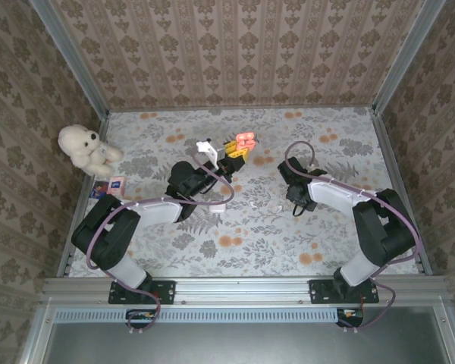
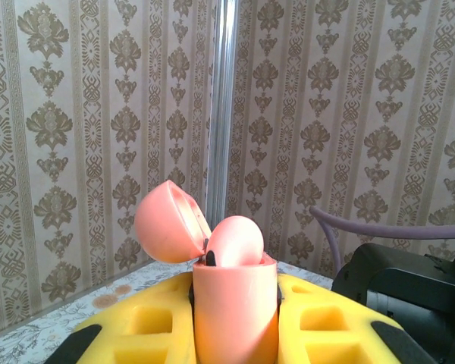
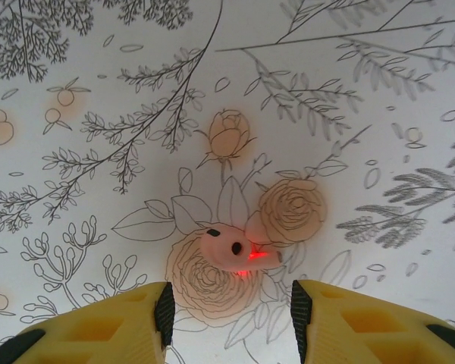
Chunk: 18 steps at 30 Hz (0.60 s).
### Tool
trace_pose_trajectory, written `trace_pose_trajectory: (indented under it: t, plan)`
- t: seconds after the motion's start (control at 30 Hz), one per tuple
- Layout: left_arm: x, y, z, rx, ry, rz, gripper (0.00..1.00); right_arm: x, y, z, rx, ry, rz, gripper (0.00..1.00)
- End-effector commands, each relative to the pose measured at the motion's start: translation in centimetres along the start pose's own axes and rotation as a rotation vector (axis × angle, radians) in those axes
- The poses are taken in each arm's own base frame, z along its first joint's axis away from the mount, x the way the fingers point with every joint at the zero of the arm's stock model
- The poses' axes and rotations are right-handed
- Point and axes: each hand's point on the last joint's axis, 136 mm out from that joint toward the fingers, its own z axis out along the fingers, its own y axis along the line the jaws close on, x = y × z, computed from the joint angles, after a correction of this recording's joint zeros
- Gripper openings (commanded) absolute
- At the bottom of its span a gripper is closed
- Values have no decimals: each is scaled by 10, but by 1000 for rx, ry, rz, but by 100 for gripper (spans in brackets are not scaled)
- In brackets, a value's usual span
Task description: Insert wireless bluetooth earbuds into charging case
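Right pincer (image 3: 231,317) hangs over the tabletop (image 1: 341,144), right of the middle, with its yellow fingers (image 3: 121,322) standing apart and nothing between them. Just past the fingertips an orange-red earbud (image 3: 229,249) lies on the flowered cloth, free of both fingers, with a small red glow on its right side.

To the left, the left pincer (image 2: 235,330) is raised off the tabletop and clamped tight on the orange-red charging case (image 2: 235,307). The case stands upright between the yellow pads, its lid (image 2: 167,224) swung open and tilted back to the left. A rounded pink shape (image 2: 236,241) sits in the mouth of the case; I can't tell whether that is a bud or part of the case. From above, the case (image 1: 246,140) shows near the middle of the tabletop, toward the far side.

Just left of it is the white mount on the left pincer itself. Two tiny white bits (image 1: 255,205) lie on the cloth between the arms. A white teddy bear (image 1: 82,145) sits at the far left edge, and a small card (image 1: 111,186) lies just nearer than it.
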Motion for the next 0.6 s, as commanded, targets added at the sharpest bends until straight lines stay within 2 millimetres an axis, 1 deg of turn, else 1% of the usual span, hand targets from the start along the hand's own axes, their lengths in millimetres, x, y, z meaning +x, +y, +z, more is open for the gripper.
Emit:
trace_pose_trajectory:
  t: [0.0,0.17,0.4,0.57]
  plan:
    - [-23,-6,-4,27,-61,5,0,6,5,13,-32,37,-26,48]
    - [-22,-5,-3,29,-61,3,0,3,8,18,-41,42,-68,48]
    - [-23,-5,-1,31,-63,2,0,-4,-3,21,14,60,-61,48]
    - [-23,-5,0,31,-65,2,0,-5,4,23,9,80,-82,46]
